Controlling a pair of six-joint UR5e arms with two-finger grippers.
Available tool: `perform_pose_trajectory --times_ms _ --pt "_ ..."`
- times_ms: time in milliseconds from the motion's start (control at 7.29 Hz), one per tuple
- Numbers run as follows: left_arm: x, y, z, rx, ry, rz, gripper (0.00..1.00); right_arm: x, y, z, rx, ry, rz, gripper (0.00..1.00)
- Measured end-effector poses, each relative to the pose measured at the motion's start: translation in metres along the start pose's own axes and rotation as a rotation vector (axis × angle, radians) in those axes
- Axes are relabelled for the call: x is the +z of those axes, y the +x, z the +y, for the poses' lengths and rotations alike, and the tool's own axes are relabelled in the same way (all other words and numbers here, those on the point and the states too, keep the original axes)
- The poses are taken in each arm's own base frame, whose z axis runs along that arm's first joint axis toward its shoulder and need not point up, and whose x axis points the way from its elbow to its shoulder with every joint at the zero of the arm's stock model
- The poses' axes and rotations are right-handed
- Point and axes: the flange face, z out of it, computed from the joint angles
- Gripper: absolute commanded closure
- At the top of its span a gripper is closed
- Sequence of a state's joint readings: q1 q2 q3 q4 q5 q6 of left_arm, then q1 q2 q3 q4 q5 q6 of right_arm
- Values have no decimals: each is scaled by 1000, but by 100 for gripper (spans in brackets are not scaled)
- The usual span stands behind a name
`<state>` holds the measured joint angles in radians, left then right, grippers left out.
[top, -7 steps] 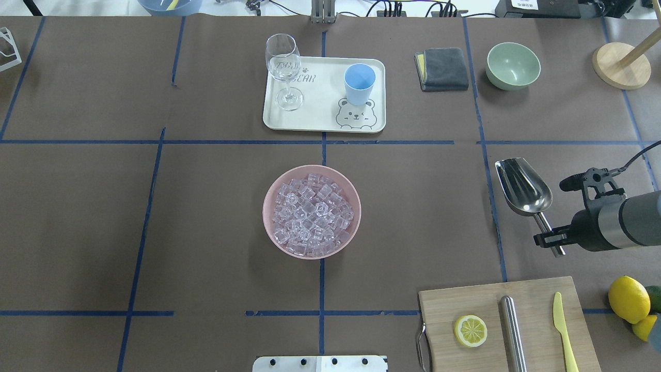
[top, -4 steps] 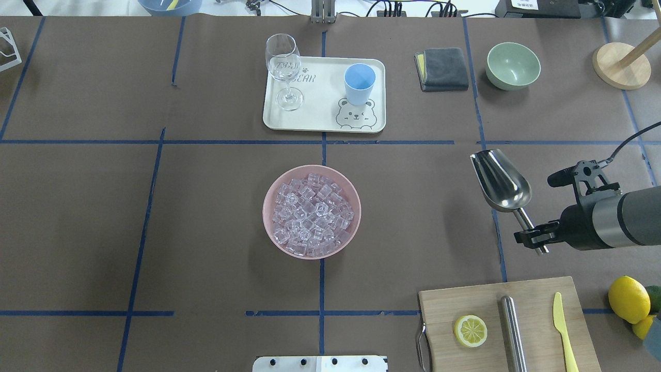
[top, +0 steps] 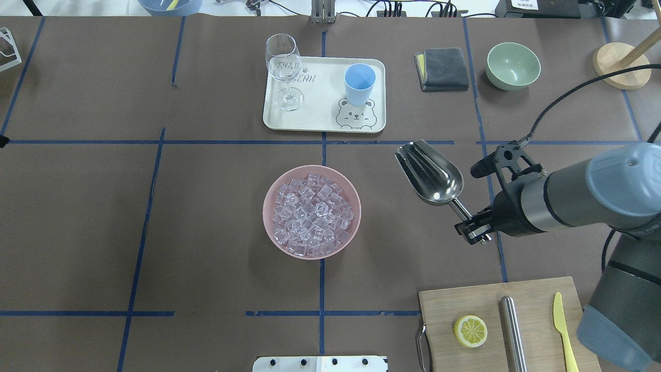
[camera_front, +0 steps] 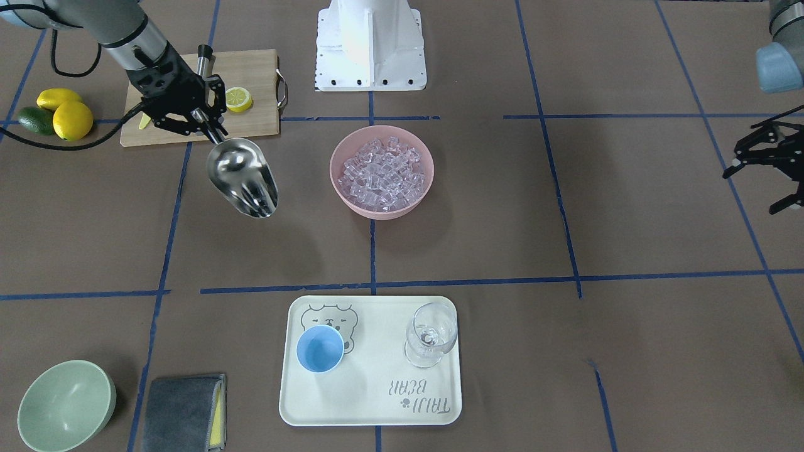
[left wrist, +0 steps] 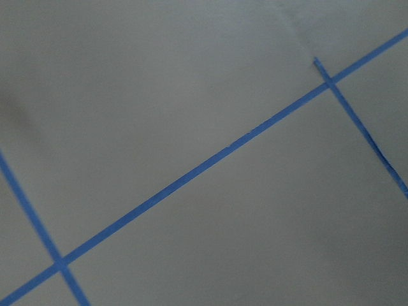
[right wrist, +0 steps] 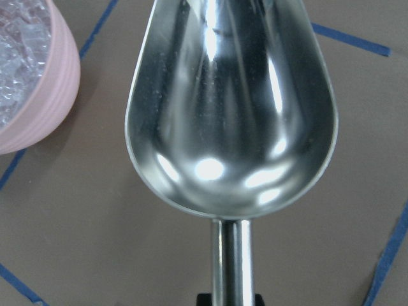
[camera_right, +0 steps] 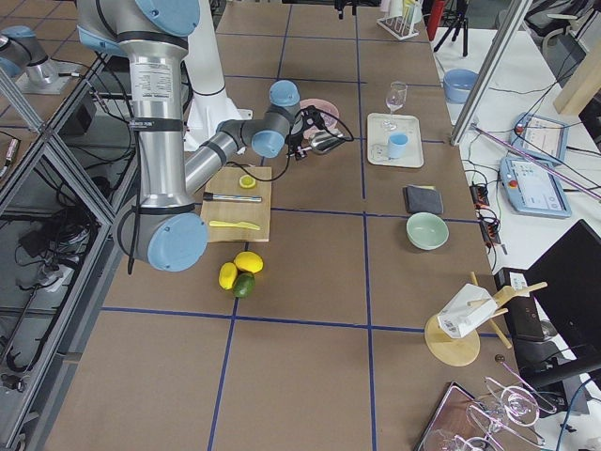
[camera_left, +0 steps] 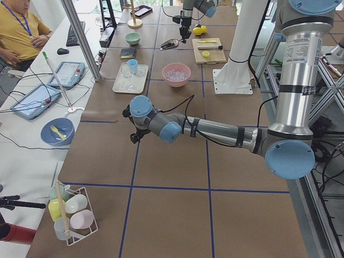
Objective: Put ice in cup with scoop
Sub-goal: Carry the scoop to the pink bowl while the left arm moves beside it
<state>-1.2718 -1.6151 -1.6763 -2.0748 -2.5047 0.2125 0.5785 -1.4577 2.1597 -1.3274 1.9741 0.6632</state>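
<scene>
The steel scoop (top: 431, 173) is empty and held in the air to the right of the pink bowl (top: 273, 178), trough pointing away from the robot. It also shows in the front view (camera_front: 242, 176) and fills the right wrist view (right wrist: 233, 115). My right gripper (top: 472, 231) is shut on its thin handle. The ice (top: 311, 212) fills the pink bowl. The light-blue cup (top: 359, 82) stands empty on the cream tray (top: 320, 111). My left gripper (camera_front: 772, 164) is open and empty, far off at the table's left side.
A wine glass (top: 283, 70) stands on the tray's left side. A grey cloth (top: 443, 68) and a green bowl (top: 513, 65) lie at the back right. A cutting board (top: 508, 325) with a lemon slice, a steel cylinder and a yellow knife is at the front right.
My right arm has carried the scoop to the left, towards the pink bowl, and a little further from the robot. The ice, cup and tray have not moved.
</scene>
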Motion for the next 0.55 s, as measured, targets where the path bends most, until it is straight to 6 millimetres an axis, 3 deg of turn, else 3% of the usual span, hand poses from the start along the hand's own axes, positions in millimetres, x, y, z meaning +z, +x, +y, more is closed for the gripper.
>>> perform_pose_trajectory --times_ms 274,548 --pt "43 54 -45 279 105 68 0 -8 -59 -41 -51 -61 26 100" --pt "96 100 -110 432 145 149 0 -17 -89 -63 -122 -125 67 100"
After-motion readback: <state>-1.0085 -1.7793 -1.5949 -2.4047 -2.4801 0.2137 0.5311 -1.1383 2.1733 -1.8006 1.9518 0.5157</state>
